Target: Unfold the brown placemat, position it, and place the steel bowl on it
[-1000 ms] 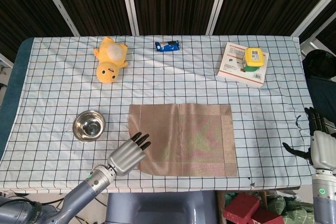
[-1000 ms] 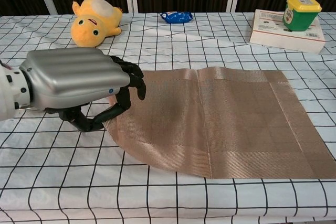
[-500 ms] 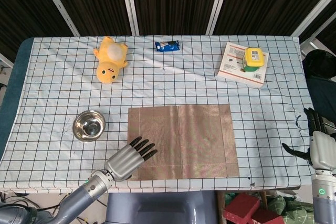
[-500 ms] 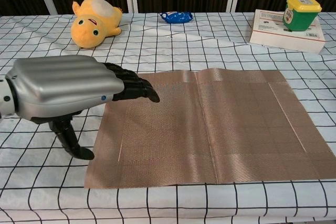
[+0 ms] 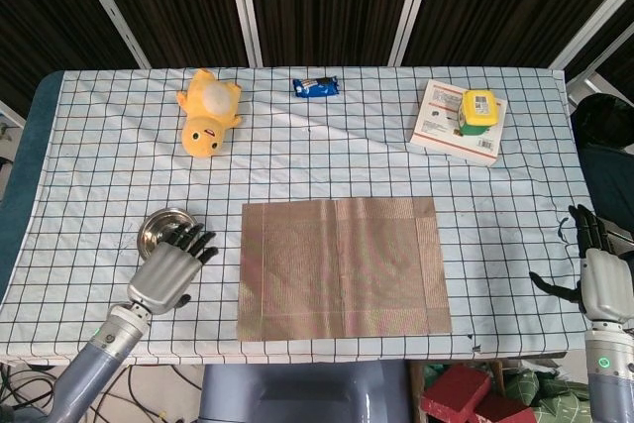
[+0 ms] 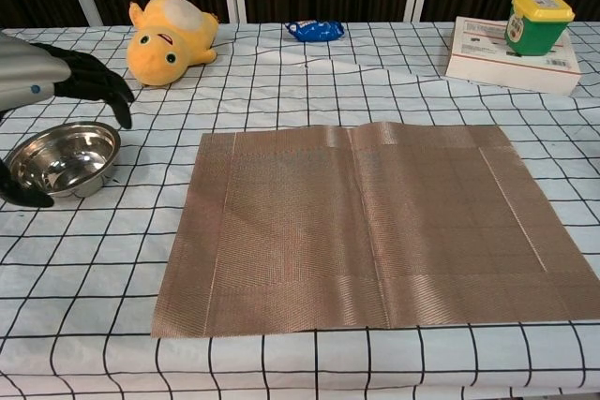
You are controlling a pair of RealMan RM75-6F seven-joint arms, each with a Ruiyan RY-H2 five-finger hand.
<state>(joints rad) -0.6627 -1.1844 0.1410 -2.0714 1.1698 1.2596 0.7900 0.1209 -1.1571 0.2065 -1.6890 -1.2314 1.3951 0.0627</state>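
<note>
The brown placemat [image 5: 340, 267] [image 6: 375, 222] lies flat and unfolded on the checked tablecloth, near the front edge. The steel bowl [image 5: 158, 228] [image 6: 64, 158] stands upright on the cloth left of the mat, apart from it. My left hand [image 5: 168, 269] [image 6: 56, 77] hovers over the bowl's near side with fingers spread, holding nothing; in the head view it covers part of the bowl. My right hand [image 5: 597, 274] is at the table's right front corner, off the cloth, fingers apart and empty.
A yellow plush duck [image 5: 208, 112] [image 6: 173, 33] lies at the back left. A blue packet [image 5: 315, 87] [image 6: 315, 30] sits at the back centre. A white box [image 5: 456, 126] [image 6: 511, 58] with a green yellow-lidded jar [image 5: 480, 110] [image 6: 537, 22] stands back right.
My left hand let go of the placemat, which dropped flat, and then moved left to above the bowl. The right hand barely moved.
</note>
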